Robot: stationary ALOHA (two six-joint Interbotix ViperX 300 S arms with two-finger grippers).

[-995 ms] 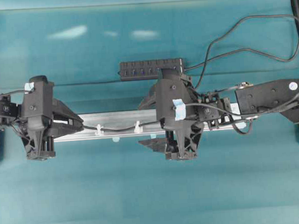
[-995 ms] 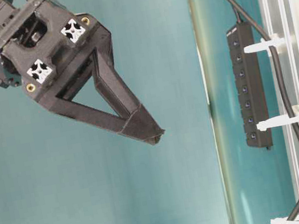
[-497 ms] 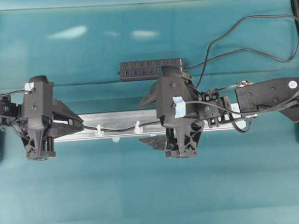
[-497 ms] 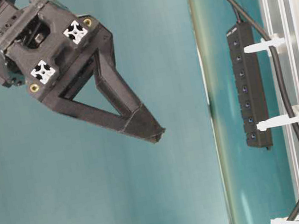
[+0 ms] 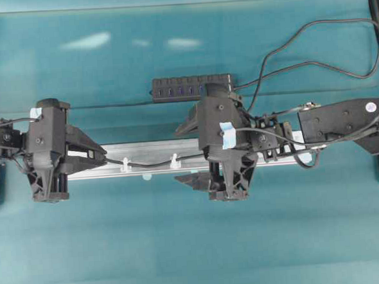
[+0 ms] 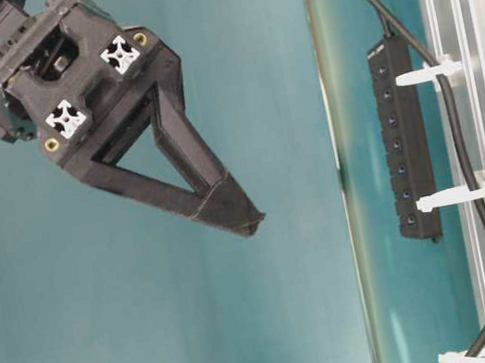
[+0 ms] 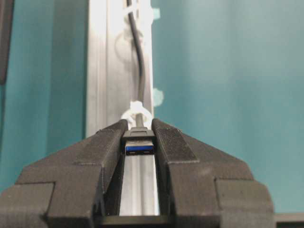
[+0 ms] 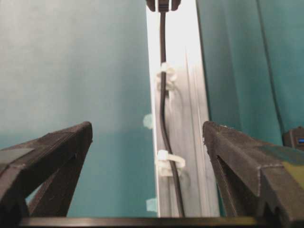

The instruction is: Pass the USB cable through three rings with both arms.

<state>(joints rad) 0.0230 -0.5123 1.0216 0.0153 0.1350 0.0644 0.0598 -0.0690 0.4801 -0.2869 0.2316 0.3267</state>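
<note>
1. Left gripper [image 7: 139, 137] is clamped on the plug end of the USB cable [image 5: 153, 163], just past the leftmost of the three rings [image 6: 452, 197]. The blue plug tongue shows between the jaws in the left wrist view.
2. Right gripper [image 8: 147, 137] is spread wide and holds nothing. It hangs over the rail [image 5: 287, 156] at the middle and rightmost rings.
3. The table-level view shows the cable running through all three white loops along the rail. Threading looks essentially done; what's left is likely pulling slack or releasing.
4. Risk: pulling further left could tighten the cable against the loops and bend or pop a clip off the rail.
5. Risk: the grip is on the short plug only. A tilt of the left wrist could let it slip, and the cable could spring back through the nearest loop.
6. Risk: if the right gripper drops, its wide jaws straddle the rail and could snag the cable or a loop.
7. Nearby: a black port hub [image 5: 191, 88] behind the rail, with its own cord [image 5: 313, 62] looping off to the right. It is apart from the cable path, but close behind the right wrist.
</note>
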